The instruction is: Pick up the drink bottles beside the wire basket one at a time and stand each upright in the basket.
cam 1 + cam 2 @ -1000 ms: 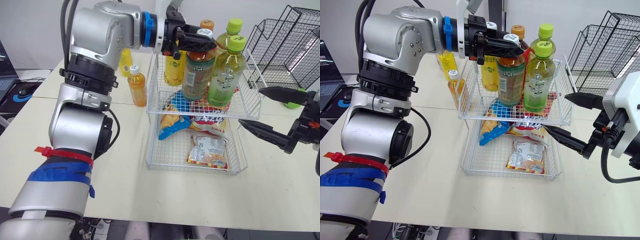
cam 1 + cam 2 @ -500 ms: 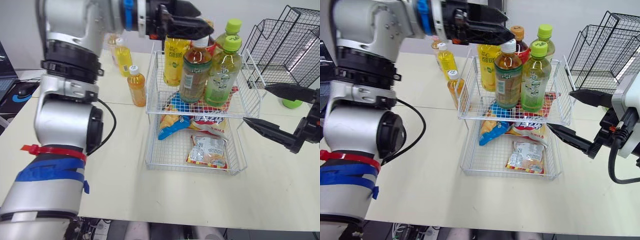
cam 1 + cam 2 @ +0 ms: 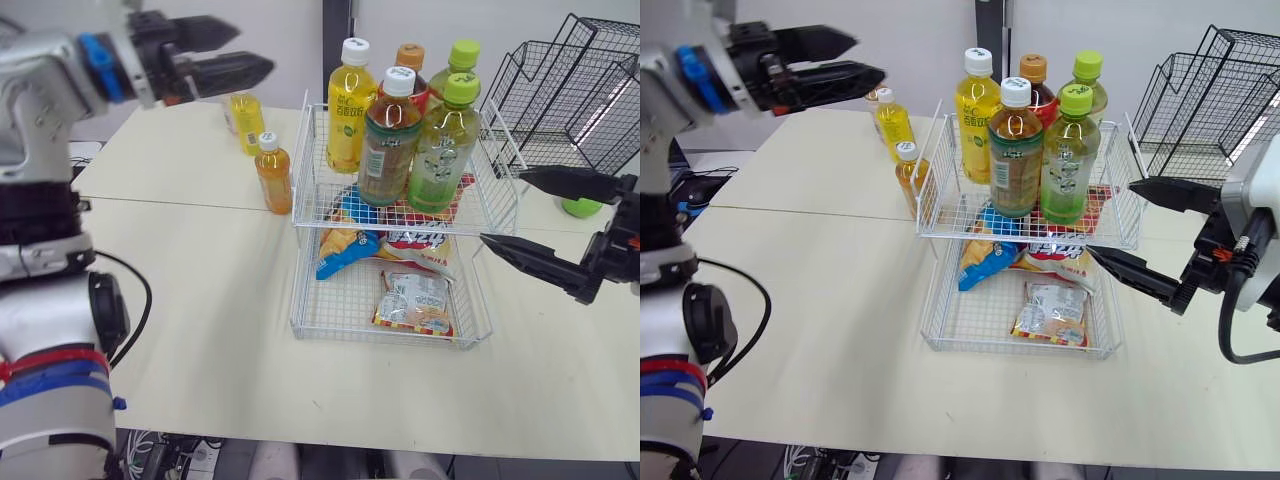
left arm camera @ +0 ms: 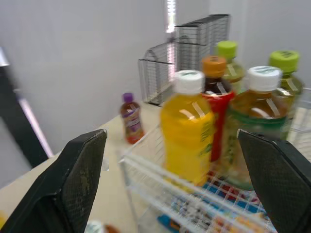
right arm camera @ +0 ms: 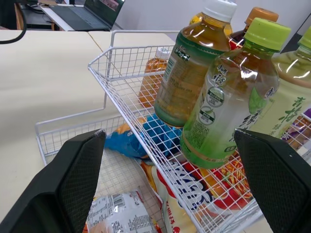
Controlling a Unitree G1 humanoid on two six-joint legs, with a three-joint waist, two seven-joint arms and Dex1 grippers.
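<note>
Left eye view: the left gripper [image 3: 255,48] hung high over the cream table [image 3: 200,290], its black fingers spread and empty. The right gripper [image 3: 500,208] waited beside the white two-tier wire basket [image 3: 308,150], likewise spread and empty. Five tall drink bottles [image 3: 388,135] stood in the upper tier. A small orange juice bottle [image 3: 273,172] stood just left of the basket, with a small yellow bottle [image 3: 245,122] behind.

The best move was probably to close the left gripper around the orange bottle's body and lift it clear of the rim.

Left wrist view: the bottle labels were blurred and unreadable.

Right wrist view: wire mesh partly hid the orange bottle.
</note>
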